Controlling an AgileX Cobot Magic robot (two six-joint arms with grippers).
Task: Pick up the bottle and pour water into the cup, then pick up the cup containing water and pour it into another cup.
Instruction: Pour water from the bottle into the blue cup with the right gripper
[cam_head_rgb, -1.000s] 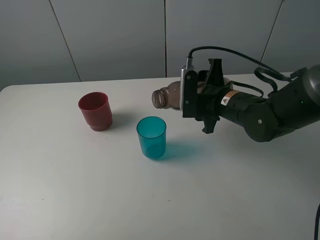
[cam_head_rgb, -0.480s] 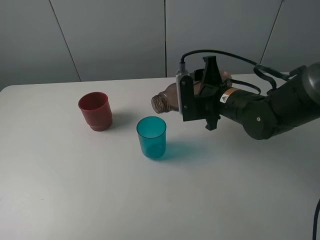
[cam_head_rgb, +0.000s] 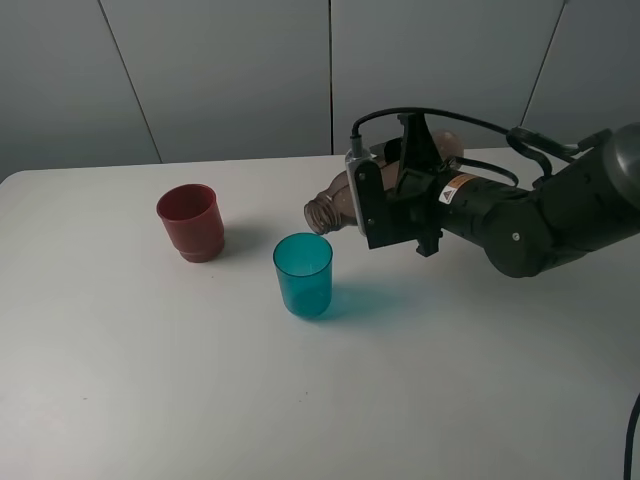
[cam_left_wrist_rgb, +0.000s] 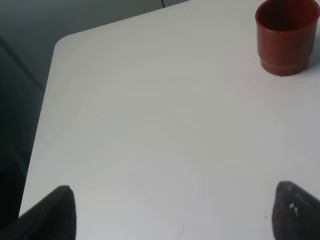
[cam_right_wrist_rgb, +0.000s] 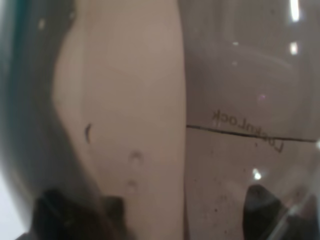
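Note:
My right gripper (cam_head_rgb: 413, 190) is shut on the smoky grey-brown bottle (cam_head_rgb: 335, 200) and holds it nearly level above the table. The open neck (cam_head_rgb: 319, 212) dips slightly and points left, just above and behind the teal cup (cam_head_rgb: 303, 273). The teal cup stands upright in the middle of the table. The dark red cup (cam_head_rgb: 189, 222) stands upright to its left, and also shows in the left wrist view (cam_left_wrist_rgb: 286, 35). The bottle's wall (cam_right_wrist_rgb: 225, 100) fills the right wrist view. My left gripper (cam_left_wrist_rgb: 175, 212) is open and empty, and out of the exterior view.
The white table (cam_head_rgb: 120, 380) has a rounded far-left corner (cam_left_wrist_rgb: 62, 42) with a dark drop beyond it. Grey wall panels (cam_head_rgb: 230, 70) stand behind the table. The right arm's black body (cam_head_rgb: 540, 220) and cable reach in from the right.
My right gripper has rolled and lifted slightly, tipping the bottle so that its neck dips lower toward the teal cup. Both cups have stayed put.

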